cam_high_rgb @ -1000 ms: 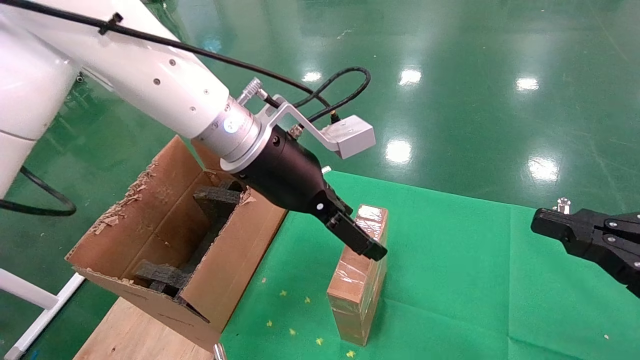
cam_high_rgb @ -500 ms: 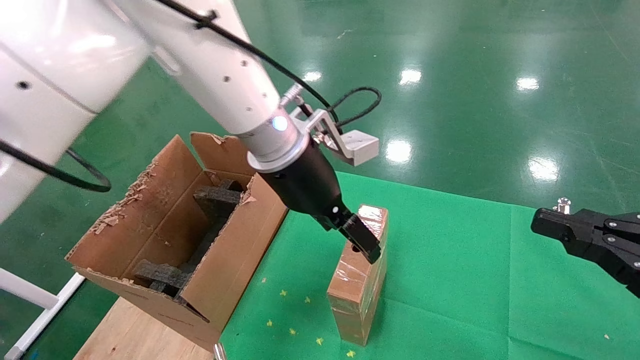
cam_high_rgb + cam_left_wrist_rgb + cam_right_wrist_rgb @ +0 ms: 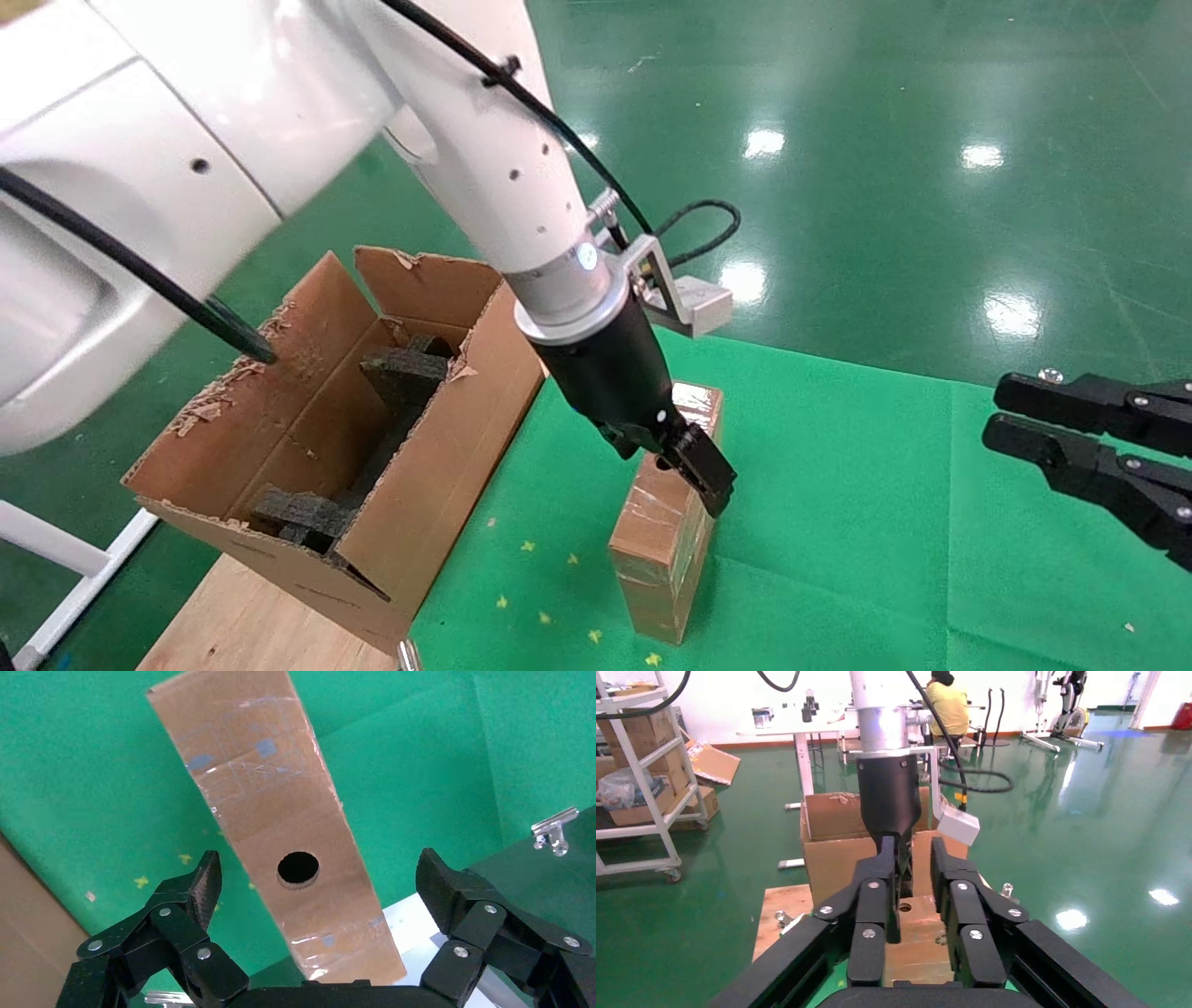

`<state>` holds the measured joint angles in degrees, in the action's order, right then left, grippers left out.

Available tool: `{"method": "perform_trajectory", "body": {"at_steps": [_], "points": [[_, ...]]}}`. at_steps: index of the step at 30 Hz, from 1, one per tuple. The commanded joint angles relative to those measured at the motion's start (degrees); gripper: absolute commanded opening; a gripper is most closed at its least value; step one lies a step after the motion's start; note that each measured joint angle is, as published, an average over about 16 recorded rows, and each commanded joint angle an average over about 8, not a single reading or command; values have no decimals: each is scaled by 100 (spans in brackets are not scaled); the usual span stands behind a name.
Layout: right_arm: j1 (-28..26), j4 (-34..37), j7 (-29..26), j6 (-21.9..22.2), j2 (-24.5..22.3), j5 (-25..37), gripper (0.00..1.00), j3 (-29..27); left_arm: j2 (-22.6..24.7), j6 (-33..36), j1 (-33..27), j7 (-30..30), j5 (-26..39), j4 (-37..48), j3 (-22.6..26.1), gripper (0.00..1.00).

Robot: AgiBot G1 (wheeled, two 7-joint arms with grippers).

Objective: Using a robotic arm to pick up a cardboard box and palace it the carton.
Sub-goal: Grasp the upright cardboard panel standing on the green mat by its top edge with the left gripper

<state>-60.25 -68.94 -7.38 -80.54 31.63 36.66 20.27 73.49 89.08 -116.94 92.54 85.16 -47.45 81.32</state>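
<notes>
1. Cardboard box stands on edge on the green cloth covering the bench, to the right of the carton and apart from it.
2. Its long axis lies level, running from the near end toward the far end of the cloth; the narrow top face carries a round hole, seen plainly in the left wrist view. Clear tape wraps the faces.
3. Left hand of the robotic arm is directly over the far half of the box top, pointing down at a slant.
4. In the left wrist view the left hand has its fingers spread wide, one to each side of the slab, with cloth showing between each fingertip and the cardboard. It holds nothing.
5. From the head view, contact between the lower fingertip and the box top cannot be settled; the hand hides part of the hole and part of the far end.
6. Carton stands open on a wooden board at the left edge of the cloth, flaps ragged, with black foam inserts inside.
7. Right hand hangs at the right edge of the head view, above the cloth and well apart from the box, fingers parted and holding nothing. Its arm is cut off by the frame.
8. Right wrist view shows that same hand aimed toward the left arm and the box beyond.
</notes>
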Motion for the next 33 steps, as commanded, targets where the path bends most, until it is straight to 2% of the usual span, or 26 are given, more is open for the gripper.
{"method": "perform_trajectory", "body": {"at_steps": [1, 6, 7, 8, 33], "points": [[0, 0, 0, 0, 0, 0, 100, 0, 64, -30, 18, 12, 8, 61, 58, 75], [1, 1, 0, 1, 0, 0, 100, 0, 136, -94, 15, 86, 81, 115, 144, 12], [1, 1, 0, 1, 0, 0, 100, 0, 143, -104, 14, 97, 87, 121, 153, 3], [1, 1, 0, 1, 0, 0, 100, 0, 148, -113, 13, 104, 91, 126, 160, 0], [1, 2, 0, 1, 0, -1, 100, 0, 138, -104, 11, 97, 90, 116, 151, 0]]}}
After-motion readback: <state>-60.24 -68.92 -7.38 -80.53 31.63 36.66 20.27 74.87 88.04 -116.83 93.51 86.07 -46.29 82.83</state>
